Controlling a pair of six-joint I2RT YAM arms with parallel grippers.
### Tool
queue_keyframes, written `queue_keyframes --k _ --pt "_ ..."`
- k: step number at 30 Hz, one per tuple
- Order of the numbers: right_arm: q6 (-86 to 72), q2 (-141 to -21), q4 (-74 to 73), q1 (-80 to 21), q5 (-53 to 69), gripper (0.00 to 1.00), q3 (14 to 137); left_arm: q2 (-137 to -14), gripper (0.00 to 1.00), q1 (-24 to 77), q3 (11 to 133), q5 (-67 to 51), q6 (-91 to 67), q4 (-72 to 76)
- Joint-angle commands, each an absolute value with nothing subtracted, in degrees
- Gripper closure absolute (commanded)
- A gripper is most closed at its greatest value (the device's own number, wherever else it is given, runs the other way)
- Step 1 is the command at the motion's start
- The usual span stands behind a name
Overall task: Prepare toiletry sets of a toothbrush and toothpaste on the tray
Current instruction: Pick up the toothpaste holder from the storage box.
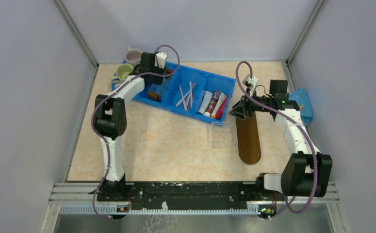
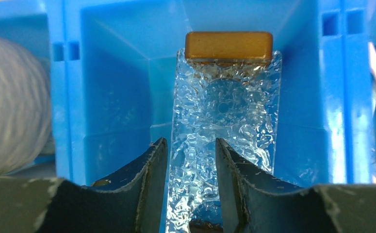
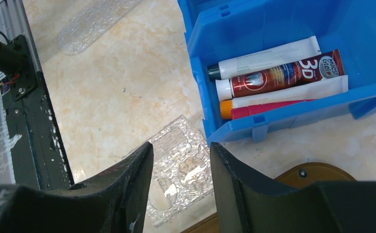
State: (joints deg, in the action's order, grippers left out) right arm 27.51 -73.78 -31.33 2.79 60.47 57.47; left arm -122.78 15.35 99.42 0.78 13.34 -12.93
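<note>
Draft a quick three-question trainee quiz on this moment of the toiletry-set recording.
1. True or false: the tray already holds a toothbrush.
2. Seen from the top camera, which compartment of the blue bin holds the toothpaste tubes? A left, B middle, C right.
3. What does the left hand have between its fingertips?
Key: 1 false, the toothbrushes lie in the bin; 2 C; 3 nothing.
</note>
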Motion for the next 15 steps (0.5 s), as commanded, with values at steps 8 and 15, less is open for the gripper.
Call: queue_keyframes --k 8,15 --pt "28.7 -74.3 -29.8 2.9 60.9 0.53 59.2 -125.9 0.51 14.2 100.6 0.0 13.8 -13.8" --pt "28.7 -74.4 -29.5 2.9 61.0 0.53 59.1 -126.6 0.50 14.1 101.3 1.3 13.7 -14.0"
